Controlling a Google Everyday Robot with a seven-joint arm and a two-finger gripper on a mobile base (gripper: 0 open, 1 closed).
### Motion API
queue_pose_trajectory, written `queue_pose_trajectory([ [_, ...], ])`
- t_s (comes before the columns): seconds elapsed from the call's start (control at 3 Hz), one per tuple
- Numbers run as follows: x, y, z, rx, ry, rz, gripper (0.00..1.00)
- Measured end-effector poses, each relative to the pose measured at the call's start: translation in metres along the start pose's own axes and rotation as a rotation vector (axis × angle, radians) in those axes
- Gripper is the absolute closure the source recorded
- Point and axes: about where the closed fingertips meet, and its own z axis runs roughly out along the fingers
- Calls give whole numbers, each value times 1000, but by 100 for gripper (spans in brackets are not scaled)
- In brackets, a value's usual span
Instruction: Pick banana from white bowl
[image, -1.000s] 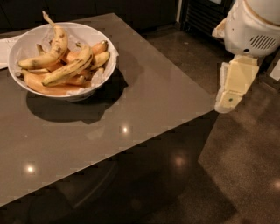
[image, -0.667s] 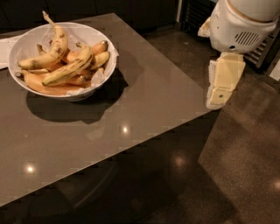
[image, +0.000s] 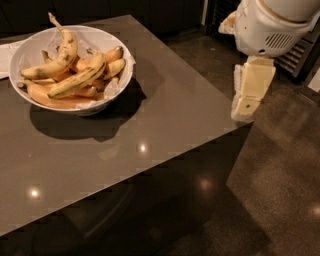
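Observation:
The white bowl (image: 111, 42) stands on the dark table at the far left, lined with crinkled white paper. The banana (image: 77, 77), long, gently curved and speckled with a dark streak, lies on top of the pile across the bowl's middle. A hooked banana with a long thin stem (image: 64, 54) lies behind it, and orange-toned bananas (image: 55, 101) lie beneath. My gripper (image: 247, 100) hangs down at the right, just past the table's right edge, far from the bowl and holding nothing that shows.
The dark grey table (image: 165, 115) has its right corner under my gripper. White paper (image: 6, 55) lies at the left edge behind the bowl. Dark glossy floor (image: 280, 170) lies to the right, with a vented appliance (image: 297, 52) behind my arm.
My arm and gripper have moved left, from over the floor to the table's right edge. The bowl and bananas have not moved.

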Motion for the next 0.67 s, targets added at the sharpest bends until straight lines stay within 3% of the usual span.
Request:
queue_pose_trajectory([
  [0.33, -18, -14, -5, 40, -26, -93, 0],
  [0.67, -38, -25, -3, 37, -63, -182, 0],
])
